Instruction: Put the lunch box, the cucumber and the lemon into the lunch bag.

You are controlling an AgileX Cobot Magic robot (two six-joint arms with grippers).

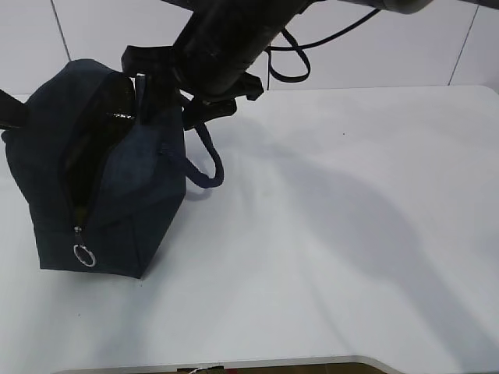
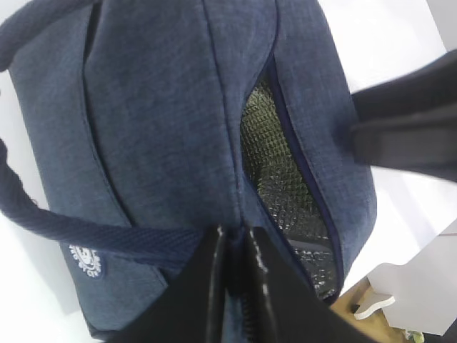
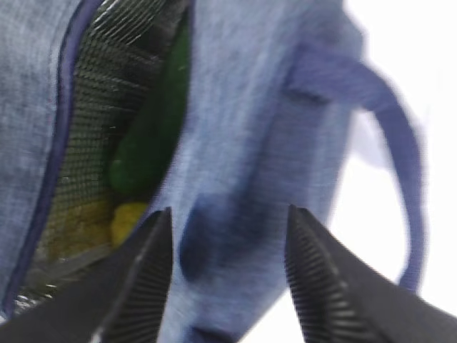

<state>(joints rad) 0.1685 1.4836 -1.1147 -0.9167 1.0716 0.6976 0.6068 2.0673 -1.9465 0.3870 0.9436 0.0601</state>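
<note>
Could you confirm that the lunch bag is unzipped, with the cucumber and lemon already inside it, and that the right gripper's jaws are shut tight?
Not quite. The right gripper is not shut: in the right wrist view its jaws stand apart over the lunch bag. The rest holds: the bag is unzipped, with the cucumber and the lemon showing inside.

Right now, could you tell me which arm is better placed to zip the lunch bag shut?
Probably the right: its claw is open over the lunch bag. The left claw is shut on the bag's fabric.
</note>
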